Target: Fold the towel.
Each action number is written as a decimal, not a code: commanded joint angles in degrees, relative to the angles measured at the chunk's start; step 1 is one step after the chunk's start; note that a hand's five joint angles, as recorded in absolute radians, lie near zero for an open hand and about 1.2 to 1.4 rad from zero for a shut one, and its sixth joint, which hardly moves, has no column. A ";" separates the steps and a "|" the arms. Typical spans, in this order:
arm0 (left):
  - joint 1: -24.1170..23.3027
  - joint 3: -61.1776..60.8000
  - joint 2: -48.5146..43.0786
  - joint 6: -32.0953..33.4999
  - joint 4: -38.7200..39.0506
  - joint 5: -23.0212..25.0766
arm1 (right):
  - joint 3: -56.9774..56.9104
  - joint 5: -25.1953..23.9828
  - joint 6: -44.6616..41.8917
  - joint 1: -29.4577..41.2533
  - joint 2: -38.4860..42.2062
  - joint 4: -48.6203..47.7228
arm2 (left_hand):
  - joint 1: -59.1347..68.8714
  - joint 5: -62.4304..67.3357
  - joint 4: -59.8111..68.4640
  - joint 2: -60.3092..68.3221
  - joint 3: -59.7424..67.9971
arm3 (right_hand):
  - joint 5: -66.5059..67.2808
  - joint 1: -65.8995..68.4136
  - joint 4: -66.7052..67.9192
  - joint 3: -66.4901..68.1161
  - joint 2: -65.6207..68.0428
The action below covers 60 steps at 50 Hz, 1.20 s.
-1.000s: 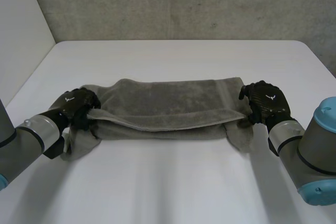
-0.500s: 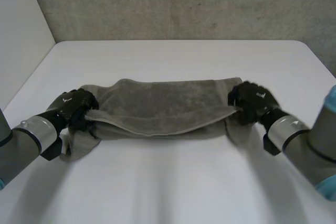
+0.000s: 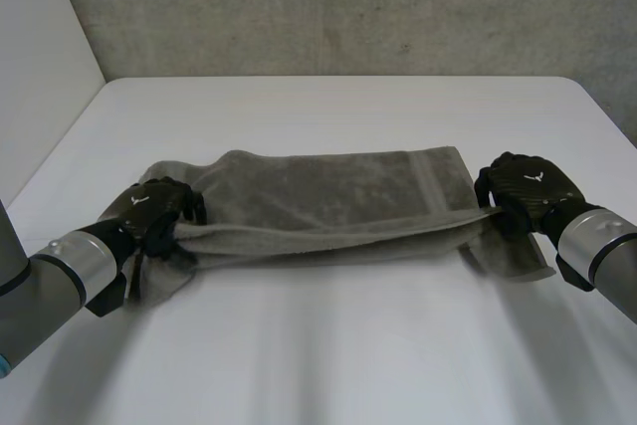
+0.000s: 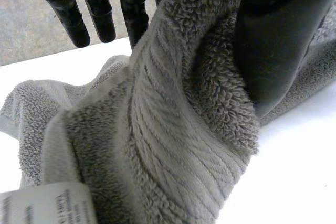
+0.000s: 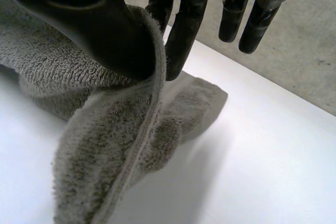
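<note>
Now | grey terry towel stretched long across white counter | left hand, right hand: fingers pinch its ends | right hand farther out than before, fold tauter

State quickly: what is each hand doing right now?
Left hand: shut on towel, at its left end.
Right hand: shut on towel, at its right end.

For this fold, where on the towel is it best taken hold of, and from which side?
At both ends of its near long edge, each hand coming from its own outer side. The towel lies as a long strip across the table, so end pinches lift that edge evenly; the left hand and right hand pinch there, thumb against fingers.
</note>
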 commanded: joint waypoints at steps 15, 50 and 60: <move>3.32 1.77 0.56 7.64 -7.41 6.54 | -0.62 -0.07 -2.37 -1.44 0.66 -0.35 | -1.04 0.56 -3.36 -1.17 -2.97 | 3.38 3.97 -4.37 -2.49 4.25; 9.20 5.19 0.56 18.89 -19.28 12.08 | -0.18 -0.07 -2.99 -0.65 1.45 -0.26 | 11.07 12.67 -3.36 10.94 -2.97 | 3.38 3.97 -4.37 -2.49 4.25; 10.08 5.55 0.47 18.89 -19.63 12.08 | 0.00 0.01 -3.08 -0.57 1.62 -0.26 | 0.30 1.90 -3.36 0.18 -2.97 | 3.38 3.97 -4.37 -2.49 4.25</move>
